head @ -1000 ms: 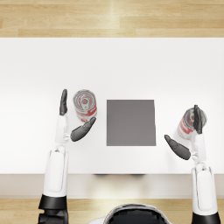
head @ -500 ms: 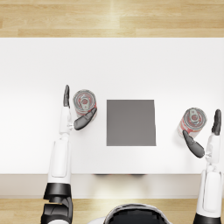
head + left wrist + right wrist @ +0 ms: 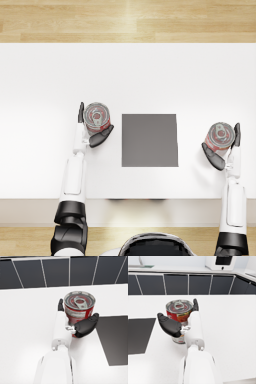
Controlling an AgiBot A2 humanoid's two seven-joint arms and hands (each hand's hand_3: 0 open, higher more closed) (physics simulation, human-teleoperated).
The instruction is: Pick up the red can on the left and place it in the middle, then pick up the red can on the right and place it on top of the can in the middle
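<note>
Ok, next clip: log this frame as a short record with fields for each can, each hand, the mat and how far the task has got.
left can: red can, upright on the white table, left of the dark mat
right can: red can, upright on the table, right of the mat
left hand: left hand around the left can; firm grip cannot be confirmed
right hand: right hand around the right can; grip equally unclear
mat: bare, nothing on it
stage: neither can is in the middle yet
</note>
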